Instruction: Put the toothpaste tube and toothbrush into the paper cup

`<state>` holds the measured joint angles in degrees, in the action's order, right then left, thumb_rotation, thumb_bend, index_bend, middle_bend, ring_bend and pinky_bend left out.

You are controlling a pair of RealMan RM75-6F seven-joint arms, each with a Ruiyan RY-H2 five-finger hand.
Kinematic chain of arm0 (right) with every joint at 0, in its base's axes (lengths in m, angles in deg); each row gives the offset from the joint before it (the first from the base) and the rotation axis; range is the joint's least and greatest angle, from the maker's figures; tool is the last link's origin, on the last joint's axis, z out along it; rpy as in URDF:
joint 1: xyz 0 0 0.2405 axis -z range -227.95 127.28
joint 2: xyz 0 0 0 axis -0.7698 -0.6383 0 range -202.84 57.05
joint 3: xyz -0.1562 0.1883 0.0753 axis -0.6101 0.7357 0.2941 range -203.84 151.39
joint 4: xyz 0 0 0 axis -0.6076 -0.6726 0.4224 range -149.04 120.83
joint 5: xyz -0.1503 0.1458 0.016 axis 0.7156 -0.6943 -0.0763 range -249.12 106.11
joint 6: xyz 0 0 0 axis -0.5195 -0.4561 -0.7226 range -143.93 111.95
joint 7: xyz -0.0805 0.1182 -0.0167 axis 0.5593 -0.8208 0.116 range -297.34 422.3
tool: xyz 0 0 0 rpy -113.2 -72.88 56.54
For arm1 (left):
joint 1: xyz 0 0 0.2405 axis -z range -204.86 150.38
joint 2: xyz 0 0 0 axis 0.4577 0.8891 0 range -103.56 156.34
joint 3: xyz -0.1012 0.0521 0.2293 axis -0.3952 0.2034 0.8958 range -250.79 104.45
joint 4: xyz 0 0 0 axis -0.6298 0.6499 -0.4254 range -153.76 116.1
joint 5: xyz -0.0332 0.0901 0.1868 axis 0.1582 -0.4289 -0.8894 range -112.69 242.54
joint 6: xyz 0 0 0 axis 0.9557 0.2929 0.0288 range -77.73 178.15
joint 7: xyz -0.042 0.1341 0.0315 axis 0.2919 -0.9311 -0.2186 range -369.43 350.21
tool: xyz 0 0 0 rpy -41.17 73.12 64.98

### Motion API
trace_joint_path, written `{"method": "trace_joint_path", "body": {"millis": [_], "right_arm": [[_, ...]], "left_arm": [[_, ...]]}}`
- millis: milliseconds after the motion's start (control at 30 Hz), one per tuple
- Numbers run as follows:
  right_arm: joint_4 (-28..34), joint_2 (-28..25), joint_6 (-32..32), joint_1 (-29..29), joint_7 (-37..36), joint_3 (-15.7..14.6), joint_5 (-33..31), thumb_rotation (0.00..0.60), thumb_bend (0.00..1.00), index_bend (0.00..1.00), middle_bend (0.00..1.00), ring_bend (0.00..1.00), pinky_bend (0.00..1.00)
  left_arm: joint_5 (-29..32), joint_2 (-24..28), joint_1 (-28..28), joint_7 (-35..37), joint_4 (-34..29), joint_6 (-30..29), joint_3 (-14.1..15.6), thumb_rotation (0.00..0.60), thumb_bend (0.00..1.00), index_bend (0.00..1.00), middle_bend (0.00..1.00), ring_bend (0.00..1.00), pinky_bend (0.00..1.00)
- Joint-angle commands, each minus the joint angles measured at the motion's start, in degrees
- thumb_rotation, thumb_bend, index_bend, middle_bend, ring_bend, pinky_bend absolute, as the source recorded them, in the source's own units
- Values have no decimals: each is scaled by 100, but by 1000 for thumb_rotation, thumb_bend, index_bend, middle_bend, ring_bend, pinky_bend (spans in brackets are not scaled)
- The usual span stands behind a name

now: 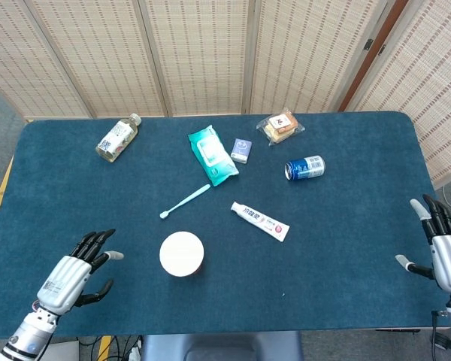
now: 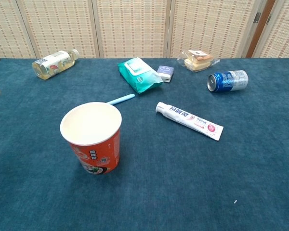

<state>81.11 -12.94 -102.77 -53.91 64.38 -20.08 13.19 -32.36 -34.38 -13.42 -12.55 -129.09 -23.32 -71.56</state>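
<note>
The left hand (image 1: 79, 274) was held with fingers spread, nothing in it, over the near left of the bench (image 1: 346, 263). The right hand (image 1: 443, 244) was likewise spread and empty at the near right edge. The paper cup (image 1: 182, 254) stood upright between them, with the toothbrush (image 1: 186, 201) lying just beyond it and the toothpaste tube (image 1: 260, 220) to its right. The right hand was seen in the head view only; the cup's orange printed wall (image 2: 96, 154) was shown only in the chest view.
</note>
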Motion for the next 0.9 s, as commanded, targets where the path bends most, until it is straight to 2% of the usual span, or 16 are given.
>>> {"method": "trace_joint_path", "body": {"millis": [33,533,900], "right_arm": [[-28,7,23,-8,-33,-4,-14,600,2,31,36,57,432],[-288,83,70,10,-322,-61,-25,600,2,33,37,56,432],[-444,56,15,56,-532,-58,-39,600,3,44,39,57,432]], "left_arm": [[57,-70,174,-101,-120,197,-82,600,416,295,0,0,0],[463,-666,987,-246,-17,1000,-480,600,415,298,0,0,0],[663,-1139,1346,-277,236,1270,-550,600,416,317,0,0,0]]}}
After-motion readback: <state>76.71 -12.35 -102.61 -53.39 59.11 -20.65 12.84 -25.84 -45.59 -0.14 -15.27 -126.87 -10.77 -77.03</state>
